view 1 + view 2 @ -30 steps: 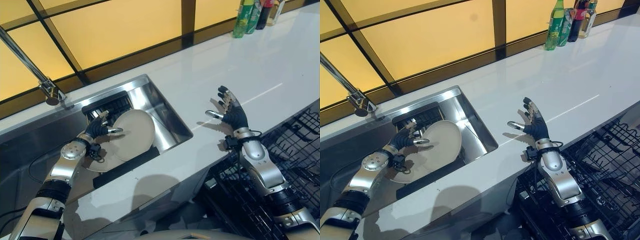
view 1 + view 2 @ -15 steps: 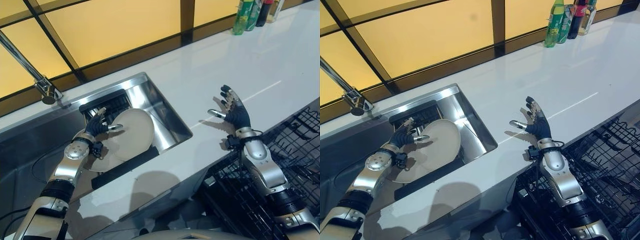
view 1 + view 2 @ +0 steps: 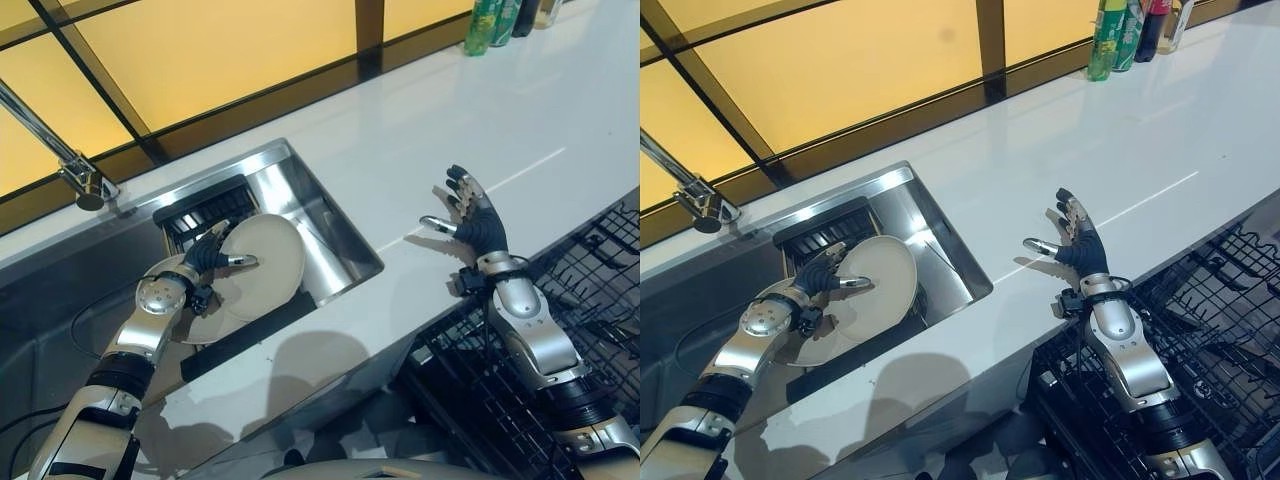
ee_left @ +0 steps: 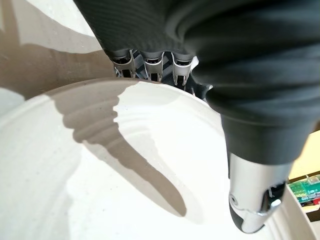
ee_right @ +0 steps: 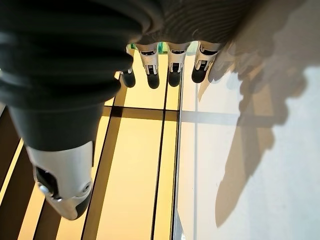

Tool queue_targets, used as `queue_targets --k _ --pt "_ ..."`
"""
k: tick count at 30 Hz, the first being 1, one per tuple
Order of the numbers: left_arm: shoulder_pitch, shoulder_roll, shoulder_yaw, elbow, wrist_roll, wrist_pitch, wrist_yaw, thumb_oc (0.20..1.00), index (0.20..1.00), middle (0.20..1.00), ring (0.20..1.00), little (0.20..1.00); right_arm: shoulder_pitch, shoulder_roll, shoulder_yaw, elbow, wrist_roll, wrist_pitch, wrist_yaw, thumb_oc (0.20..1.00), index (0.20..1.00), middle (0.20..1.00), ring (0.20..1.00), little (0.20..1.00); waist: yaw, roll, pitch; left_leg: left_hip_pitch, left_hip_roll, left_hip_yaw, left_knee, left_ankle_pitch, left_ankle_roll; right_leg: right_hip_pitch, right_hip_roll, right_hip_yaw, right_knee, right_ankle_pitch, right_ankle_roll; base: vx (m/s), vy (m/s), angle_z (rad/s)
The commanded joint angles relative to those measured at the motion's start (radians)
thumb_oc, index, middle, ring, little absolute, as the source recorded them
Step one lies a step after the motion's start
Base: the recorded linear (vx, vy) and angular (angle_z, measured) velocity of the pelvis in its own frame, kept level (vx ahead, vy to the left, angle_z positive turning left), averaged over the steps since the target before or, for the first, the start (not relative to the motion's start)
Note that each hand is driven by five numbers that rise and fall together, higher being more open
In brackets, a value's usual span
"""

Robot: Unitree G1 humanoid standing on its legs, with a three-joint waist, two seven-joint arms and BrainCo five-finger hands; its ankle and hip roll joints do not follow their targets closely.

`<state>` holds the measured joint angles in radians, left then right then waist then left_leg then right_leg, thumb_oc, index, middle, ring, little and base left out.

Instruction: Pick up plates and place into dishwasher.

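In the left eye view, the left hand (image 3: 208, 257) was open around the rim of a tilted plate (image 3: 262, 266) standing in the sink (image 3: 330, 225), its face turned toward the desk (image 3: 560, 110); a second plate (image 3: 215, 325) lay partly hidden beneath. The right hand (image 3: 475, 218) hovered open above the desk, by the dishwasher rack (image 3: 600, 290). In the left wrist view, fingers (image 4: 152, 65) spread behind the plate's rim, thumb across its face. In the right wrist view, the fingers (image 5: 170, 65) were straight, holding nothing.

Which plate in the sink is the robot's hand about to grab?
The tilted upper plate: the left hand is open around its rim, thumb across its face. The other plate lies flat beneath it, untouched.
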<state>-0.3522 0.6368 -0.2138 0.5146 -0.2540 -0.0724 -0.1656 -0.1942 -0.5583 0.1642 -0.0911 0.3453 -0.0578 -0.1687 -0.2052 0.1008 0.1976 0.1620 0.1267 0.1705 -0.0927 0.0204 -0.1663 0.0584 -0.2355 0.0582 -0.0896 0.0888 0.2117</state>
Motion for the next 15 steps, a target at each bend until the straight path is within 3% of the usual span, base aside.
queue_targets --k 1,7,14,15 --pt "-0.098 0.032 -0.001 0.086 -0.017 0.015 -0.034 1.000 1.000 1.000 1.000 1.000 -0.020 -0.036 -0.031 -0.042 0.015 -0.027 0.019 1.000 1.000 1.000 1.000 1.000 0.005 -0.003 -0.020 -0.054 -0.119 0.034 0.048 -0.078 0.131 -0.093 -0.008 -0.030 0.124 -0.065 -0.013 0.00 0.000 0.00" --pt "-0.123 0.027 -0.039 0.110 -0.064 0.068 -0.124 1.000 1.000 1.000 1.000 1.000 -0.026 -0.050 -0.025 -0.049 0.024 -0.021 0.021 1.000 1.000 1.000 1.000 1.000 -0.003 0.003 -0.020 -0.050 -0.120 0.035 0.048 -0.078 0.131 -0.092 -0.007 -0.027 0.125 -0.068 -0.014 0.00 0.000 0.00" --pt "-0.131 0.018 -0.052 0.123 -0.103 0.049 -0.150 1.000 1.000 1.000 1.000 1.000 -0.033 -0.063 -0.021 -0.049 0.031 -0.017 0.028 1.000 1.000 1.000 1.000 1.000 -0.012 0.012 -0.018 -0.047 -0.122 0.041 0.044 -0.078 0.130 -0.091 -0.007 -0.022 0.122 -0.070 -0.014 0.00 0.000 0.00" --pt "-0.130 0.018 -0.048 0.123 -0.104 0.042 -0.151 0.765 0.765 0.765 0.765 0.765 -0.030 -0.064 -0.024 -0.048 0.031 -0.017 0.032 1.000 1.000 1.000 1.000 1.000 -0.012 0.013 -0.019 -0.046 -0.123 0.042 0.043 -0.078 0.130 -0.089 -0.006 -0.022 0.121 -0.070 -0.014 0.00 0.000 0.00"
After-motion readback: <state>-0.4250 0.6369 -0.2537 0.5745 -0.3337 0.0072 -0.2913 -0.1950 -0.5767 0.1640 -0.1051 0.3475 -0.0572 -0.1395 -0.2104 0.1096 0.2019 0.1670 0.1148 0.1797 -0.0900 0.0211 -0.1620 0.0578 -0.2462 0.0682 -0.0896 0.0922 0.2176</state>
